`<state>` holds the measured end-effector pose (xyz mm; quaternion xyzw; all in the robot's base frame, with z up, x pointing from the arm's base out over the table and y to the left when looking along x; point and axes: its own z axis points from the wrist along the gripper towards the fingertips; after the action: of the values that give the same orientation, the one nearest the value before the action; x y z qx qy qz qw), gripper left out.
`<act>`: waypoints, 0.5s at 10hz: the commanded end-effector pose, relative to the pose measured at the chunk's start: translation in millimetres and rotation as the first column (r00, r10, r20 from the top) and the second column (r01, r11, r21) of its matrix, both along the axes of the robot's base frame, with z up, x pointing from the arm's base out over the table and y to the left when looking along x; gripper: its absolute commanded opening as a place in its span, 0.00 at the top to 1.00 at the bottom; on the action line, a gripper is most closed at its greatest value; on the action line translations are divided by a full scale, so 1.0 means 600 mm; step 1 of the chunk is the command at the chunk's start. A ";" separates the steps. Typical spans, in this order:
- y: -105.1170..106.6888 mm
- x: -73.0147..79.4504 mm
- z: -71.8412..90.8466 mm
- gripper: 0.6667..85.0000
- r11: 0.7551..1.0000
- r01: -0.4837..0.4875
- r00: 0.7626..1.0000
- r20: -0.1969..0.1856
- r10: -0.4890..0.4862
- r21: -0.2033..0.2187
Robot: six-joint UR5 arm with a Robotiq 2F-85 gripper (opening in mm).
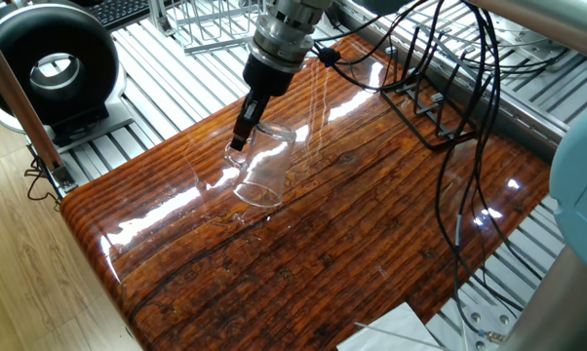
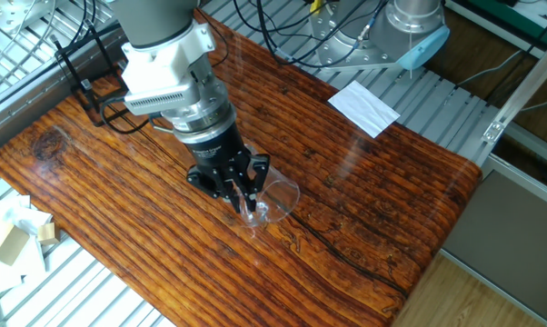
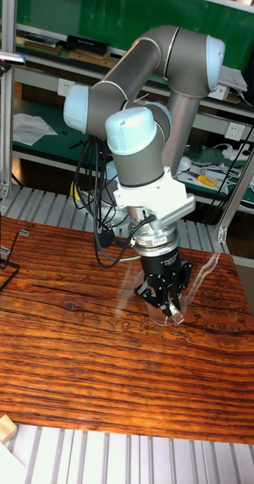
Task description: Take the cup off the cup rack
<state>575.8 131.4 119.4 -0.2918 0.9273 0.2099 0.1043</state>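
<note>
One cup [image 1: 262,166] is what matters here: clear glass, gripped at its handle and tilted, its long axis slanting down from the gripper [image 1: 241,135] toward the table edge that is nearest in the one fixed view, its open rim facing down over the wood. It sits mid-table, over the glossy striped table [image 1: 371,244], well apart from the cup rack [image 1: 425,112], whose thin black wire stands at the far edge among the cables. The gripper's fingers are drawn close together, clamped on the cup's handle, as the other fixed view [image 2: 242,195] and the tall fixed view [image 3: 168,301] also suggest. Setting it down calls for righting that slant first, I judge.
</note>
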 end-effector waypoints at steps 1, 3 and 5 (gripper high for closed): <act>0.009 0.005 0.004 0.87 1.000 -0.009 1.000 0.014 0.009 0.019; 0.004 0.002 -0.007 0.87 1.000 -0.007 1.000 0.011 0.007 -0.005; 0.010 -0.002 -0.013 0.87 1.000 -0.002 1.000 0.014 0.002 -0.006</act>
<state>574.8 133.9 113.9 -0.2974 0.9264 0.2054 0.1052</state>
